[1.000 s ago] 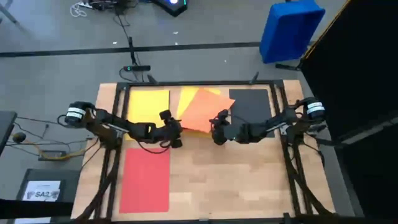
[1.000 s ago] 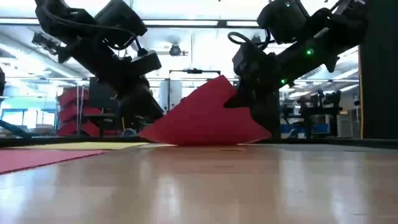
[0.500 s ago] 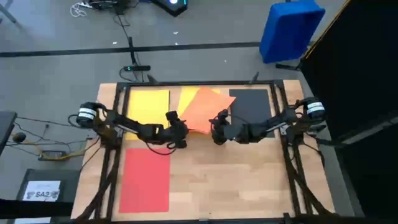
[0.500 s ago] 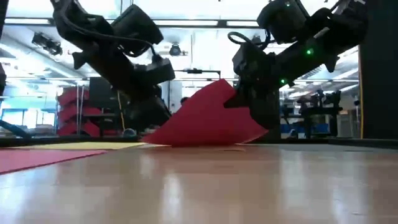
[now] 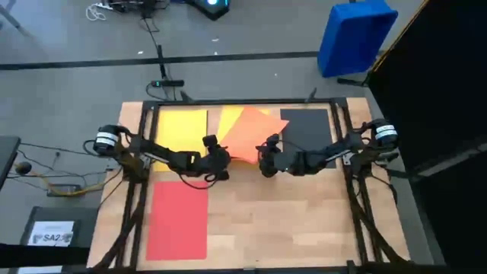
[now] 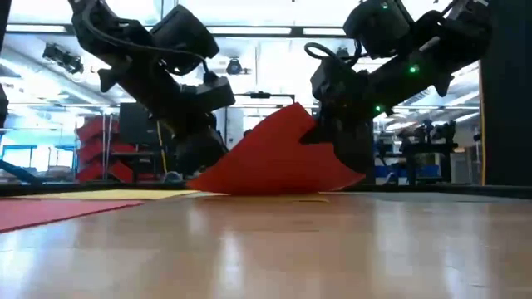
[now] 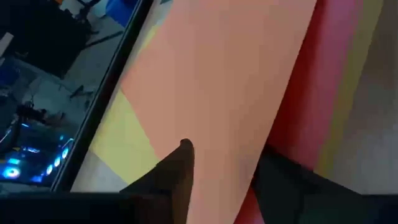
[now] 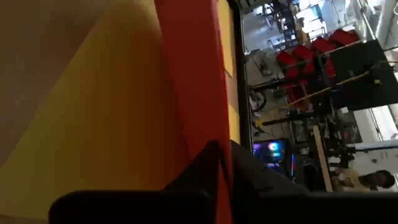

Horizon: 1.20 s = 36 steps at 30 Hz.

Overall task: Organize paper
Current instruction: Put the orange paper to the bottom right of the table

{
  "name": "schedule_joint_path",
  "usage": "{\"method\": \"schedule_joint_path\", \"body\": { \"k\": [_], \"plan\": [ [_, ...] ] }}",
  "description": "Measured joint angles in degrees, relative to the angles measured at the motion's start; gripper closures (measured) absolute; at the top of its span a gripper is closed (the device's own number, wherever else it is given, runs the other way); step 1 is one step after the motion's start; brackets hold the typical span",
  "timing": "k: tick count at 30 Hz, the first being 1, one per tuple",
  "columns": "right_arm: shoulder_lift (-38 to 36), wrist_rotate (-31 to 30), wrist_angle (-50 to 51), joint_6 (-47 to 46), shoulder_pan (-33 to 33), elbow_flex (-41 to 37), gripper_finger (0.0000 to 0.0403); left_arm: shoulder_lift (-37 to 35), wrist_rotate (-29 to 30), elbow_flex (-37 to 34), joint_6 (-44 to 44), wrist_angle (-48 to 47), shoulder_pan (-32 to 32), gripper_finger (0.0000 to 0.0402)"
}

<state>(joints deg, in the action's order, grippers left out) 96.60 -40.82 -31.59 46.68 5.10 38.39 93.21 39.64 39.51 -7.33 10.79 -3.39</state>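
At lower left of the high view a red sheet [image 5: 179,221] lies flat, a yellow sheet [image 5: 183,128] above it. At centre, the left gripper [image 5: 221,164] straddles the orange sheet's [image 5: 251,135] left edge, fingers narrowing around it. The right gripper [image 5: 265,163] is clamped tight on its lifted right edge. A dark sheet [image 5: 307,128] lies upper right.

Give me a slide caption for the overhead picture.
Two grippers, left and right, meet at an orange sheet lying over a yellow sheet.
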Motion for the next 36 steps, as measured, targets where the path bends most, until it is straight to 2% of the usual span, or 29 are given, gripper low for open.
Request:
{"method": "schedule_joint_path", "body": {
  "k": [9, 16, 19, 25, 36],
  "plan": [
    [-0.02, 0.00, 0.02, 0.00, -0.02, 0.00, 0.0403, 0.00, 0.00, 0.00, 0.02, 0.02, -0.01, 0.0396],
    [0.00, 0.04, 0.11, 0.00, 1.09, 0.00, 0.0403, 0.00, 0.02, 0.00, -1.28, -0.27, -0.02, 0.0401],
    [0.00, 1.20, 1.04, -0.38, 2.32, 0.00, 0.0395, -0.09, 0.02, 0.45, -1.08, -3.83, -0.03, 0.0402],
    [0.00, 2.39, 4.61, -8.29, 3.87, 0.00, 0.0340, -0.17, 0.81, 2.63, 1.86, -11.37, -0.10, 0.0402],
    [-2.21, 15.21, 15.79, -26.86, 4.05, 0.02, 0.0217, -0.20, 0.77, 6.53, 3.25, -20.09, -0.10, 0.0402]
  ]
}}
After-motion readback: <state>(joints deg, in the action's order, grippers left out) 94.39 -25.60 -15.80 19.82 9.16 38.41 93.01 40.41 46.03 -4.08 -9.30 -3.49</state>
